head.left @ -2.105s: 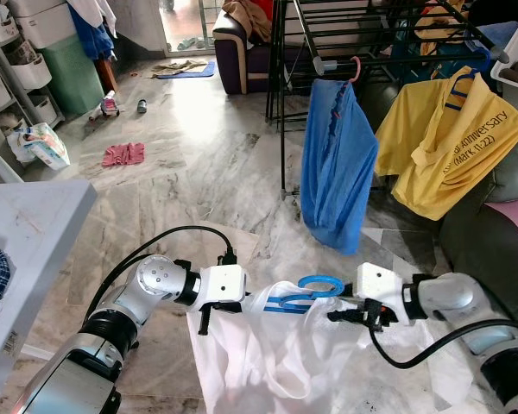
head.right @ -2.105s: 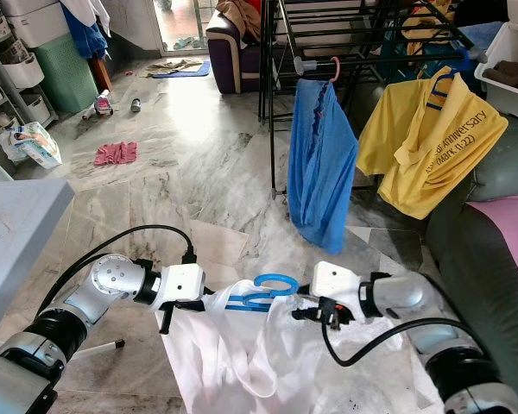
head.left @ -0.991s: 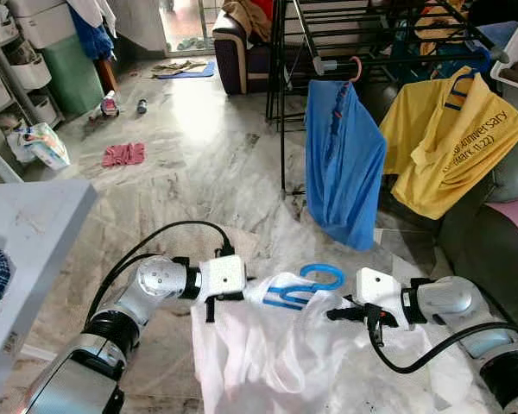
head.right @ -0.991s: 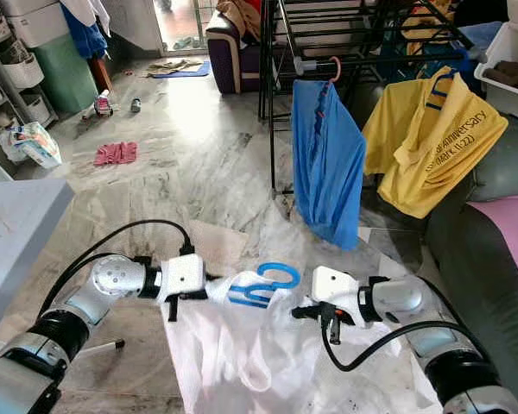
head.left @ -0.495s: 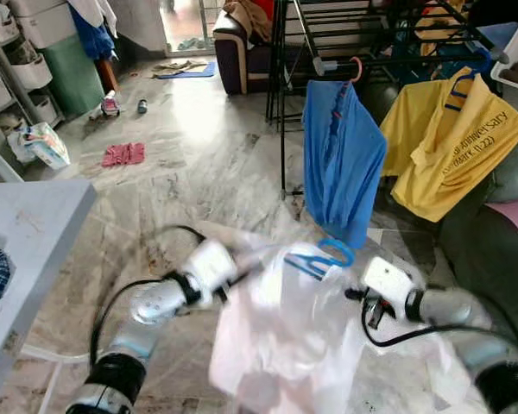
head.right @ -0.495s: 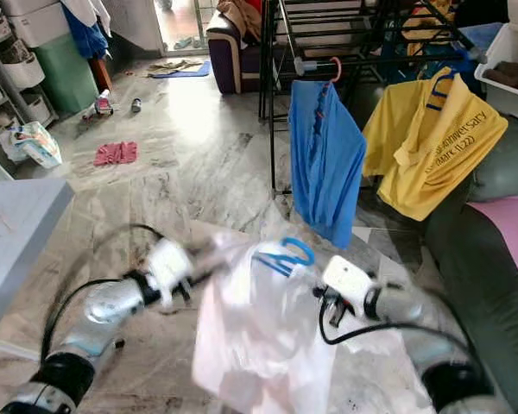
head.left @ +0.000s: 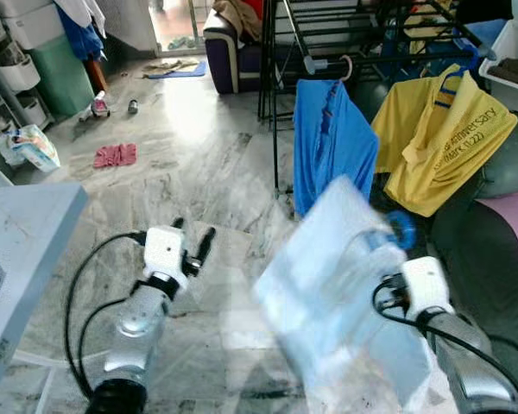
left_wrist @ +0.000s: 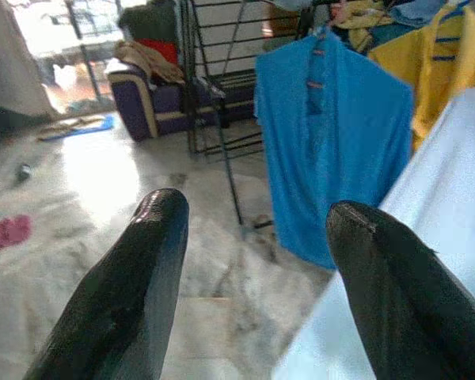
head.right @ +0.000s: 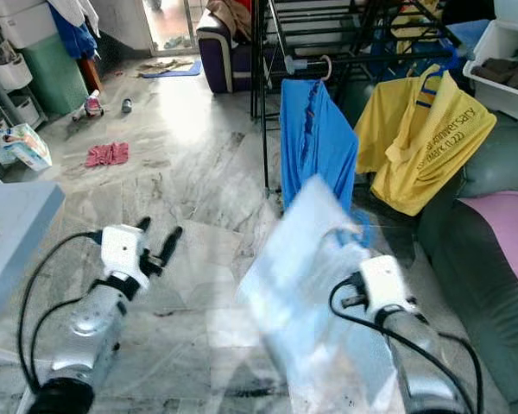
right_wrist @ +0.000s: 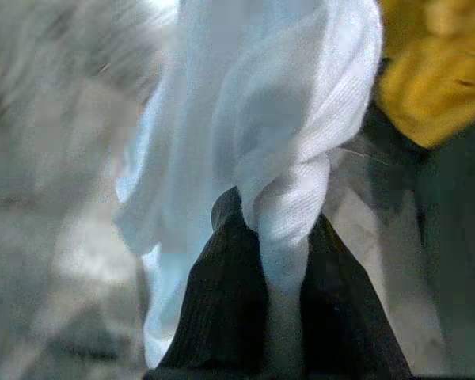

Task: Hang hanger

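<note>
Right claw (right_wrist: 281, 237) pinches blurred, seemingly white garment (head.left: 337, 276); left claw (head.left: 194, 240) gapes.

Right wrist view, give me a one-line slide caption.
Right gripper fingers pinching a twisted fold of the white garment, yellow shirt behind.

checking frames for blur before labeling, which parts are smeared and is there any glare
Left eye view: the white garment is motion-smeared, the blue shirt stays sharp, and glare washes the floor near the doorway. Right wrist view: soft throughout, cloth pinched in the right tool.

Bright daylight, floor glare, motion-blurred garment (head.left: 345, 276)
</note>
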You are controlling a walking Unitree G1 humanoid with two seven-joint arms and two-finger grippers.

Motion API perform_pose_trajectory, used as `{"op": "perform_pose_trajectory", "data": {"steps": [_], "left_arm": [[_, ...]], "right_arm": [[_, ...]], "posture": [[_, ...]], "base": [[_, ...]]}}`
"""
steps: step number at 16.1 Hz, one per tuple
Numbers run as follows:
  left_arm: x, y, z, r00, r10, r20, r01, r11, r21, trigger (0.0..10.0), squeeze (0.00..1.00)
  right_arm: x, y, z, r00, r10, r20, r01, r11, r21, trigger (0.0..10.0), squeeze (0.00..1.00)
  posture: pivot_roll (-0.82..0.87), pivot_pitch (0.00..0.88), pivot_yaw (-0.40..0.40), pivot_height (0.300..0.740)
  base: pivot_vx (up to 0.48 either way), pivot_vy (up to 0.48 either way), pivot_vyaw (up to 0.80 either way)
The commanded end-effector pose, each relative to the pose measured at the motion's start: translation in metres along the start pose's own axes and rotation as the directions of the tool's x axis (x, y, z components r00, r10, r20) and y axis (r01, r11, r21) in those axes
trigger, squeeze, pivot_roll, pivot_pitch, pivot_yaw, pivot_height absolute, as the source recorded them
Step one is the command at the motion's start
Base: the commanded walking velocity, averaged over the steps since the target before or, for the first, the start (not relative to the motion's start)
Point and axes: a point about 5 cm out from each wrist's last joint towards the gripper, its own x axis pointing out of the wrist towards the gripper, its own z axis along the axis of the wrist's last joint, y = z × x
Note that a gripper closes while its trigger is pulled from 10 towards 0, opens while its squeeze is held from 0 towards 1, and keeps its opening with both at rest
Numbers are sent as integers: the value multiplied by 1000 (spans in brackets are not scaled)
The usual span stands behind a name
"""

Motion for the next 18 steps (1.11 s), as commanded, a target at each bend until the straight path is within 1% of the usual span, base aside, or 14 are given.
{"op": "perform_pose_trajectory", "data": {"steps": [1, 2, 3, 4, 5, 6, 9, 11, 12, 14, 15, 18], "left_arm": [[-1, 0, 1, 1000, 11, -2, -11, 1000, 10, 10000, 0], [-1, -2, -3, 999, 37, -29, -38, 999, -20, 10000, 0], [0, -2, -3, 998, 42, -42, -43, 999, -26, 10000, 0], [1, -2, -2, 998, 37, -48, -38, 999, -25, 10000, 0], [2, -2, -1, 998, 38, -53, -40, 999, -23, 10000, 0], [5, -2, 0, 998, 34, -53, -36, 999, -41, 10000, 0], [8, -3, 3, 998, 31, -48, -34, 998, -53, 10000, 0], [9, -9, 4, 999, 9, -48, -13, 997, -80, 10000, 0], [9, -14, 4, 999, -13, -47, 8, 996, -89, 10000, 0], [10, -18, 4, 999, -22, -47, 18, 996, -88, 10000, 0], [10, -19, 4, 999, -26, -46, 22, 996, -91, 10000, 0], [12, -21, 6, 999, -30, -46, 26, 995, -96, 10000, 0]], "right_arm": [[-5, -7, 8, 996, -84, 36, 82, 995, 51, 235, 0], [-11, -8, 3, 988, -152, 18, 150, 984, 94, 510, 0], [-14, -8, 0, 983, -182, -3, 181, 975, 132, 0, 0], [-15, -8, 0, 978, -207, -15, 207, 967, 150, 667, 0], [-16, -9, 0, 974, -226, -20, 226, 963, 144, 4784, 0], [-15, -10, 1, 971, -239, -23, 239, 957, 162, 10000, 0], [-12, -10, 6, 967, -252, -26, 253, 953, 167, 10000, 0], [-10, -8, 9, 968, -251, -26, 252, 952, 176, 10000, 0], [-8, -5, 10, 970, -243, -27, 244, 954, 172, 10000, 0], [-7, -3, 10, 971, -239, -28, 240, 955, 174, 10000, 0], [-7, -1, 10, 972, -233, -30, 235, 956, 175, 10000, 0], [-5, 3, 10, 975, -221, -24, 222, 960, 169, 10000, 0]], "posture": [[-77, 0, 31, 740], [-86, 0, 39, 740], [-88, 0, 42, 740], [-90, 0, 43, 740], [-89, 0, 43, 740], [-88, 0, 42, 740], [-84, 0, 43, 740], [-80, 0, 43, 740], [-81, 0, 43, 740], [-81, 0, 43, 740], [-82, 0, 42, 740], [-84, 0, 44, 740]], "base": [[0, 0, 0], [0, 0, 0], [0, 0, 0], [0, 0, 0], [0, 0, 0], [0, 0, -450], [266, 0, -800], [300, 0, -800], [326, 0, -800], [345, 0, -731], [364, 0, -425], [376, 0, 0]]}}
